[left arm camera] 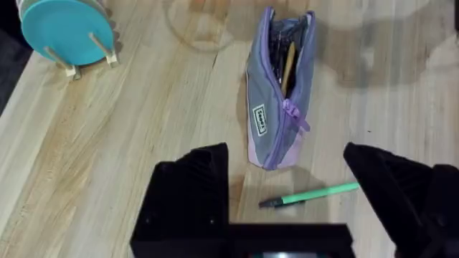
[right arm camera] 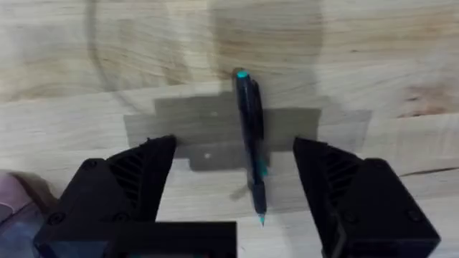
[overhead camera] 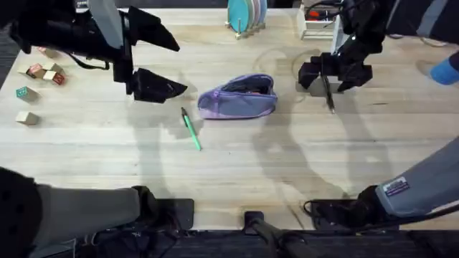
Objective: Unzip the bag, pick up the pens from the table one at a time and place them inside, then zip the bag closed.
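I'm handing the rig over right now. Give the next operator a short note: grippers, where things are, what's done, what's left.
Left gripper: open, empty, above the table left of the bag.
Right gripper: open, straddling the dark pen, not gripping it.
Bag: unzipped, something already inside.
Green pen: on the table beside the bag.
Done: unzipping.
Left: bag both pens, zip closed.

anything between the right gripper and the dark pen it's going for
Nothing visible. In the right wrist view the dark pen lies on bare table, between the open fingers of the right gripper, with no other object in the gap.
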